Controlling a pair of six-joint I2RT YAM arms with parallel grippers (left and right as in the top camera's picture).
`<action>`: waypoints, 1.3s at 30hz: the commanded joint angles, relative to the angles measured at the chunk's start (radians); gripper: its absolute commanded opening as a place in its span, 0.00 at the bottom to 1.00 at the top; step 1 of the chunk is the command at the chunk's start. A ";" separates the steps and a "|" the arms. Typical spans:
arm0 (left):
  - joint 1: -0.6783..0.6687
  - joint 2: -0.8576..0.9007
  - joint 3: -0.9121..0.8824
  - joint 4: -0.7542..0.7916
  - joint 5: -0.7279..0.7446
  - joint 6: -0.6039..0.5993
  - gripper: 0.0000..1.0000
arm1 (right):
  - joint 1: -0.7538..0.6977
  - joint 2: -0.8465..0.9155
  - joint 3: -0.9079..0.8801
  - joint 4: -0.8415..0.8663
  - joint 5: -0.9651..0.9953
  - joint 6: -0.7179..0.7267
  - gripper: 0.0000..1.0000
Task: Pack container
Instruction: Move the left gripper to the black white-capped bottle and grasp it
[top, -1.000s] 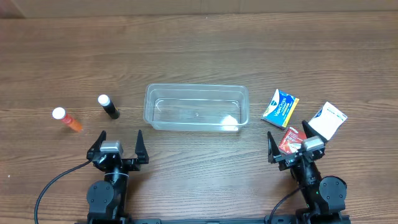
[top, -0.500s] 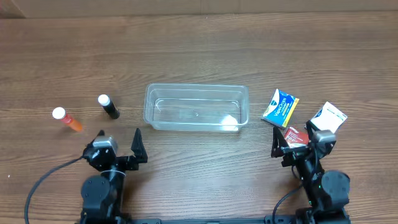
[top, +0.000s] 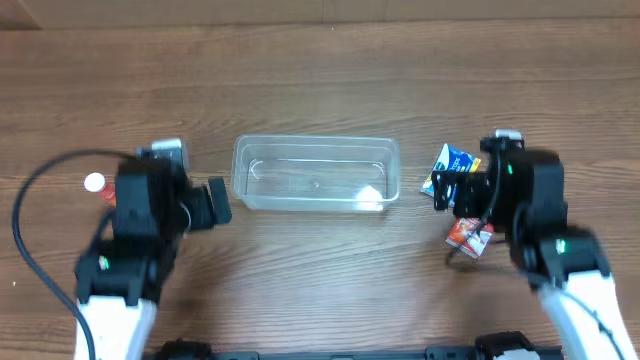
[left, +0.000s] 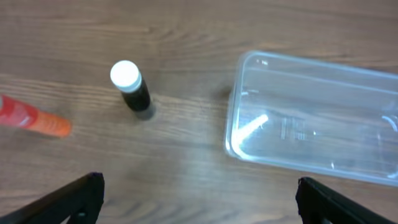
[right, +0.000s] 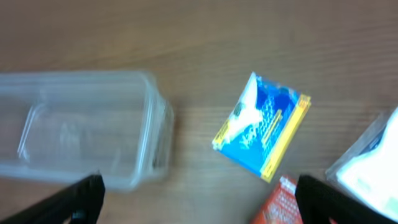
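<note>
The container (top: 316, 173) sits mid-desk (top: 320, 80). The left hand (left: 200, 200) is spread wide, gripping nothing, over the strip between the container's left rim and the black bottle (left: 132, 89). The orange bottle (left: 34, 118) lies farther left. The right hand (right: 199, 200) is spread too, over the gap between the right rim and the blue packet (right: 262, 127).

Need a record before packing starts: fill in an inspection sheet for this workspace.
Surface: brown wood-grain table, no spills seen.
Job's things: clear rectangular plastic container, upright, nothing inside.
Clutter: white-capped black bottle and orange bottle to its left; blue-and-yellow packet, red packet, white packet to its right.
Grippers: left gripper and right gripper open, holding nothing.
Cables: black cable looping beside the left arm.
Surroundings: pale strip past the table's far edge; nothing else seen.
</note>
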 joint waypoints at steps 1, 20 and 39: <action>0.008 0.133 0.228 -0.156 0.031 -0.006 1.00 | 0.005 0.130 0.179 -0.118 -0.006 0.003 1.00; 0.154 0.242 0.465 -0.309 0.068 -0.128 1.00 | -0.120 0.221 0.267 -0.288 0.002 0.008 1.00; 0.315 0.762 0.503 -0.238 0.075 -0.134 1.00 | -0.210 0.222 0.267 -0.286 -0.085 0.008 1.00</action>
